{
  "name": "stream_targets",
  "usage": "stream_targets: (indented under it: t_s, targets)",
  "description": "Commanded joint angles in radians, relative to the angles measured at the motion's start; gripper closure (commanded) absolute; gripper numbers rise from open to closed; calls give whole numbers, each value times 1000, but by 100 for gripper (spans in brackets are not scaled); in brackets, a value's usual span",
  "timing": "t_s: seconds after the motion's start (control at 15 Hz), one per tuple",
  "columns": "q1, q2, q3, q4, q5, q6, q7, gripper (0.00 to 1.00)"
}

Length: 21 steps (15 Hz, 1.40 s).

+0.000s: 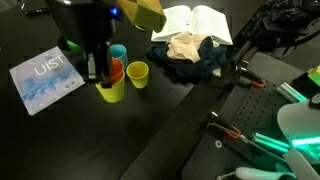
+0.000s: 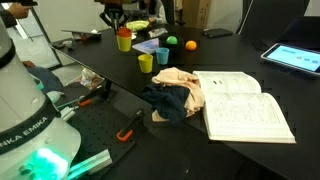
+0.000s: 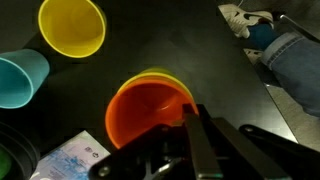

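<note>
We see claw (image 3: 190, 118) pressed together, pinching rim of orange cup (image 3: 145, 112), which sits nested in outer yellow cup (image 3: 165, 75); teal cup (image 3: 20, 78) near claw on bench (image 3: 190, 45).

Lab workbench, black table (image 1: 60, 140), open book (image 2: 245, 103), red-handled clamps (image 2: 130, 123), tablet (image 2: 295, 57)

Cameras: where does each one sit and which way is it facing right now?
Exterior view: high over the table, looking down; the dark arm and pincer stand at the orange cup.
Exterior view: low beside the robot's white base, facing across the open book to the far orange cup.
Wrist view: looks straight down; the shut pincer shows at the orange cup's rim.
Shared: all three show the orange cup, yellow cup and blue cup.
</note>
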<state>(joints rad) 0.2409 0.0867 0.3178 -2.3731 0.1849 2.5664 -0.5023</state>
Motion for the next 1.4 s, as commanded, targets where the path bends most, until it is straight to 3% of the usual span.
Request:
stream_targets:
  t_s: [0.0,0.33,0.67,1.33]
  targets:
    - [-1,55,17,2,52,56,-53,98]
    - [-20,142,49,-9,51,127,-66,98]
    - [-26,192,63,-19,-25,194,-39,98]
    - [31,174,-25,-71,-385,297,139,98]
